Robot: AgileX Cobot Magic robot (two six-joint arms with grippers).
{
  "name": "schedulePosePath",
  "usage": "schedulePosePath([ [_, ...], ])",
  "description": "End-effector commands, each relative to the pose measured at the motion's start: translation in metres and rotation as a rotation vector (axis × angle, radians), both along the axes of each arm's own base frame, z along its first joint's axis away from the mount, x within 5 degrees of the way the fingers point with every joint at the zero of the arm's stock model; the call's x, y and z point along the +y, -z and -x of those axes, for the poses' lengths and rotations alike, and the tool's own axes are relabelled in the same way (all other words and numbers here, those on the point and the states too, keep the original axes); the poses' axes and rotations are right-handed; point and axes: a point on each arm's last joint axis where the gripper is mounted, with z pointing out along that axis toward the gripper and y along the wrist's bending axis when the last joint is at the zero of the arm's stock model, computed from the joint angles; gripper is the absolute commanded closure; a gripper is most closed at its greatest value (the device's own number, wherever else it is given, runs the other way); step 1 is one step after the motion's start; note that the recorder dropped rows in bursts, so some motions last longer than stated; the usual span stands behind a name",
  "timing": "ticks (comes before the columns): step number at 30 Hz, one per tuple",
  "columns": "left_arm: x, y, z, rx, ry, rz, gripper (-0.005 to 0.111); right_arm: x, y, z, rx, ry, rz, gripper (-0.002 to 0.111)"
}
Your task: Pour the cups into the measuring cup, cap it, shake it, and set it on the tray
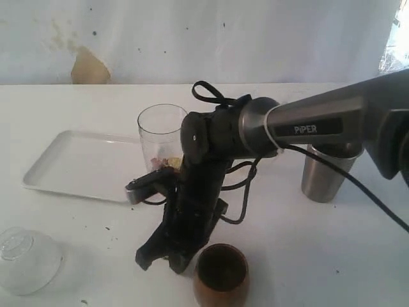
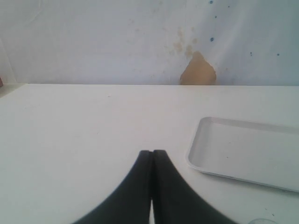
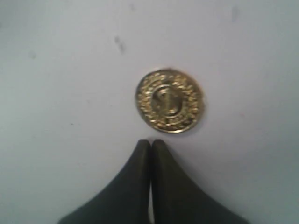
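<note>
The clear measuring cup (image 1: pixel 162 135) stands upright next to the white tray (image 1: pixel 77 165) and has some small bits at its bottom. The brown wooden cup (image 1: pixel 220 275) stands at the table's front edge, and the steel tumbler (image 1: pixel 326 174) stands to the right behind the arm. My right gripper (image 1: pixel 156 261) reaches across the middle, points down at the table just left of the wooden cup, and is shut on nothing. Its wrist view shows the shut tips (image 3: pixel 151 141) just short of a gold coin (image 3: pixel 169 101). My left gripper (image 2: pixel 152 152) is shut and empty, with the tray (image 2: pixel 243 151) beside it.
A clear domed cup (image 1: pixel 27 259) lies at the front left corner. The right arm's cables (image 1: pixel 239 192) hang in front of the measuring cup. Behind the table, a white backdrop bears a brown patch (image 1: pixel 89 68). Dark specks dot the tabletop.
</note>
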Motion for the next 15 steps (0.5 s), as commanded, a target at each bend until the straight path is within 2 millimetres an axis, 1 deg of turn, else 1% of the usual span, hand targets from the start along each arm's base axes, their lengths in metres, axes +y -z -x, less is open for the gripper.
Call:
schedulePosePath([
  [1, 0.000, 0.000, 0.000, -0.010, 0.006, 0.002, 0.106, 0.009, -0.028, 0.011, -0.099, -0.071, -0.024, 0.108],
  [4, 0.000, 0.000, 0.000, -0.010, 0.006, 0.002, 0.106, 0.004, -0.081, 0.010, -0.316, 0.024, -0.088, 0.108],
  [6, 0.000, 0.000, 0.000, -0.010, 0.006, 0.002, 0.106, 0.008, -0.108, 0.020, -0.559, 0.096, -0.230, 0.108],
  [7, 0.000, 0.000, 0.000, -0.010, 0.006, 0.002, 0.106, 0.014, -0.107, 0.033, -0.653, 0.115, -0.303, 0.108],
  [8, 0.000, 0.000, 0.000, -0.010, 0.006, 0.002, 0.106, 0.017, -0.102, 0.039, -0.667, 0.128, -0.322, 0.108],
  [9, 0.000, 0.000, 0.000, -0.010, 0.006, 0.002, 0.106, 0.019, -0.086, 0.044, -0.625, 0.187, -0.301, 0.108],
  [10, 0.000, 0.000, 0.000, -0.010, 0.006, 0.002, 0.106, 0.018, -0.077, 0.043, -0.598, 0.206, -0.264, 0.108],
  [11, 0.000, 0.000, 0.000, -0.010, 0.006, 0.002, 0.106, 0.017, -0.054, 0.038, -0.555, 0.204, -0.151, 0.108],
  [12, 0.000, 0.000, 0.000, -0.010, 0.006, 0.002, 0.106, 0.015, -0.045, 0.032, -0.545, 0.196, -0.084, 0.108],
  [13, 0.000, 0.000, 0.000, -0.010, 0.006, 0.002, 0.106, 0.018, -0.033, 0.022, -0.531, 0.190, 0.013, 0.108],
  [15, 0.000, 0.000, 0.000, -0.010, 0.006, 0.002, 0.106, 0.023, -0.024, 0.012, -0.514, 0.170, 0.115, 0.108],
])
